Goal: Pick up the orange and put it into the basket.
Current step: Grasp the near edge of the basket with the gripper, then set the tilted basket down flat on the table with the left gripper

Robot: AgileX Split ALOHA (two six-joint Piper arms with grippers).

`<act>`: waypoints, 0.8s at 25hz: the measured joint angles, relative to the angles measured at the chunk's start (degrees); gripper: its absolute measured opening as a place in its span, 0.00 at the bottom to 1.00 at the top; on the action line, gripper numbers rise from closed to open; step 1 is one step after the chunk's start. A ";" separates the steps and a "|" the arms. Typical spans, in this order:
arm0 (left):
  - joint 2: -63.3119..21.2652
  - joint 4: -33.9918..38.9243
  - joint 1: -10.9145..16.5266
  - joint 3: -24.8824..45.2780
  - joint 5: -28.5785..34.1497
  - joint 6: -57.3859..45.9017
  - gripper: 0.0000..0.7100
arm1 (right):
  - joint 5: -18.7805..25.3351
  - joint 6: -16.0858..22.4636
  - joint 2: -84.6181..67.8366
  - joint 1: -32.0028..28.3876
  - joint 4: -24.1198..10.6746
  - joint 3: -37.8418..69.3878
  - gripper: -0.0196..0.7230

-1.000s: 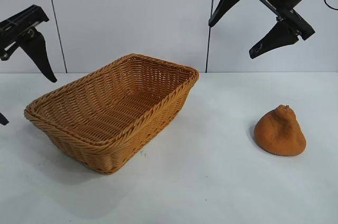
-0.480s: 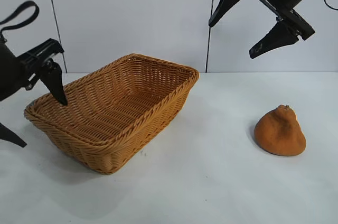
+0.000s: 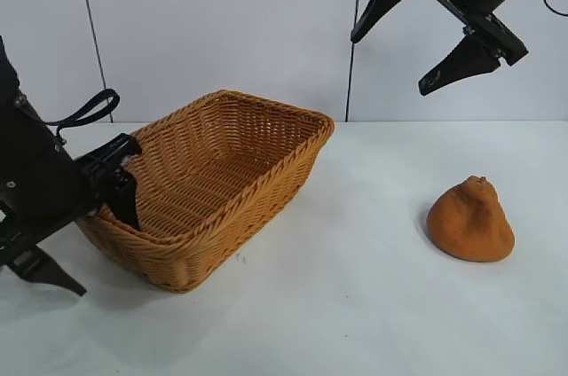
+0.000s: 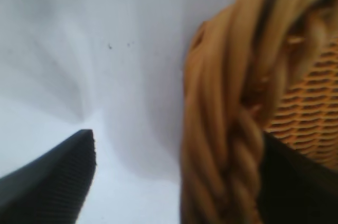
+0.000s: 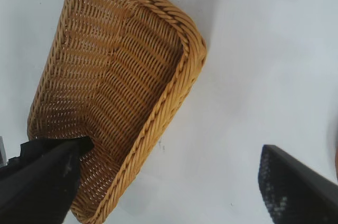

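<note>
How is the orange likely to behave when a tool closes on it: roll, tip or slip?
The orange sits on a wide base with a narrowed top, so it probably stays put rather than rolling. Its matte, lumpy skin looks grippy, so slipping seems unlikely. The taper could let fingers ride upward if they close too high, so a low grip seems safer.

Left arm reaches low at the exterior view's left edge; left gripper (image 3: 89, 230) points downward, jaws astride the basket's rim, one finger (image 3: 122, 191) inside and the other (image 3: 49, 271) outside. Right gripper (image 3: 417, 30) hangs high at upper right, tilted, jaws apparently fully apart.
</note>
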 joint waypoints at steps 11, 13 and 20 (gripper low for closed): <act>-1.40 0.02 5.69 -5.99 10.37 5.48 0.12 | 0.06 0.00 0.00 0.00 0.00 0.00 0.88; -1.28 0.24 7.88 -9.52 13.19 11.17 0.12 | 0.06 0.00 0.00 0.00 0.00 0.00 0.88; 3.28 0.57 9.98 -24.98 25.89 28.18 0.12 | 0.06 0.00 0.00 0.00 0.00 0.00 0.88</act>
